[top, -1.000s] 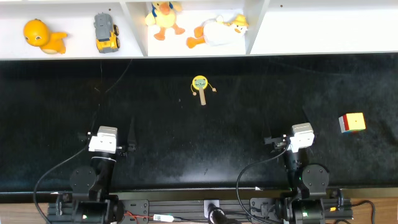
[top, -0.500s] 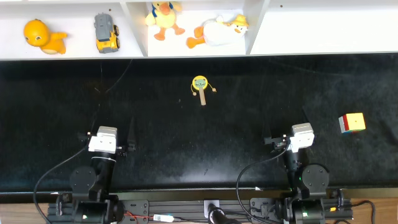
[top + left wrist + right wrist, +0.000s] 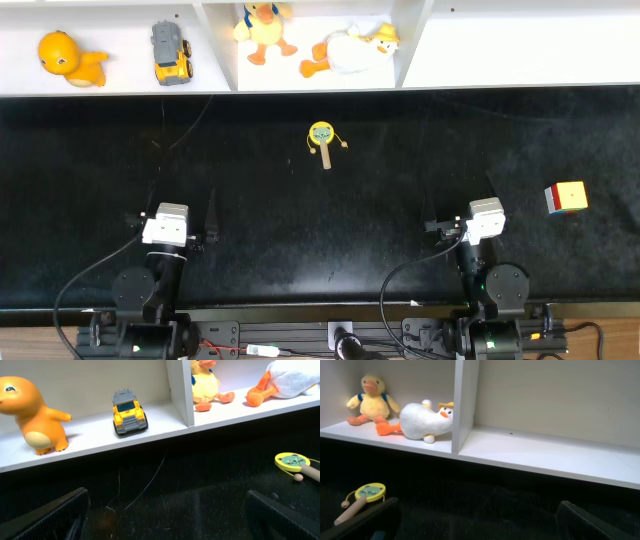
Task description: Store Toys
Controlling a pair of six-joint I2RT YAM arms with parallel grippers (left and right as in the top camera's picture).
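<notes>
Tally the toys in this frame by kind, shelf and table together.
Plush: 2 (yellow plush duck, white plush duck)
Orange figure: 1
Toy truck: 1
Rattle drum: 1
Colour cube: 1
Total: 6

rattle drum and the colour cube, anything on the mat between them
Nothing. In the top view the stretch of black mat between the rattle drum and the colour cube is bare.
</notes>
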